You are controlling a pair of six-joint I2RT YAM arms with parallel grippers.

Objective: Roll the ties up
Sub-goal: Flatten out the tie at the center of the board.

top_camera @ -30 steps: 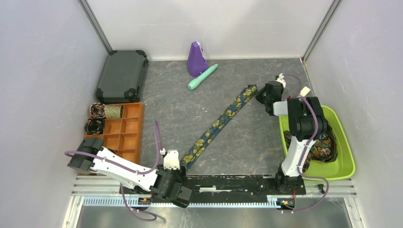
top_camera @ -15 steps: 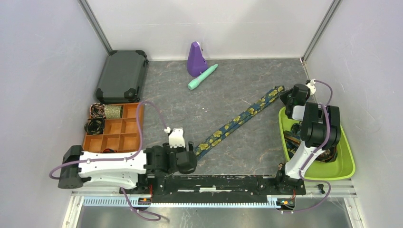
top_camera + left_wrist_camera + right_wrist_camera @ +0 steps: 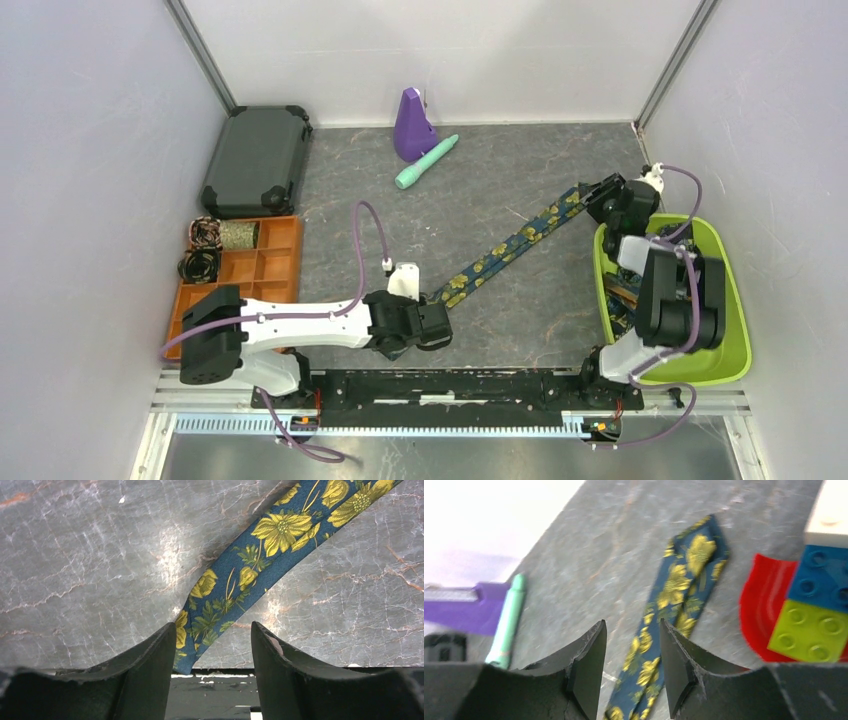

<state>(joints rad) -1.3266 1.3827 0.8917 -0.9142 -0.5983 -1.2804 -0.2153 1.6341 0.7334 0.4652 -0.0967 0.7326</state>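
One navy tie (image 3: 500, 250) with yellow flowers lies flat and diagonal on the grey table. Its narrow end (image 3: 200, 625) sits on the table between the fingers of my left gripper (image 3: 212, 647), which is open and low over it. The wide end (image 3: 696, 555) rests on the table just beyond my right gripper (image 3: 633, 652), which is open with nothing in it. In the top view the left gripper (image 3: 438, 325) is at the tie's near end and the right gripper (image 3: 597, 195) at its far end. Coiled ties (image 3: 205, 232) sit in the orange tray (image 3: 275, 270).
A green bin (image 3: 735, 330) stands at the right under the right arm, with toy blocks (image 3: 814, 605) by it. A dark case (image 3: 258, 160) lies at the back left. A purple object (image 3: 410, 125) and a teal cylinder (image 3: 427, 162) are at the back.
The right gripper carried the tie's wide end toward the right, then opened and let it go. The left arm swung right and forward to the narrow end.
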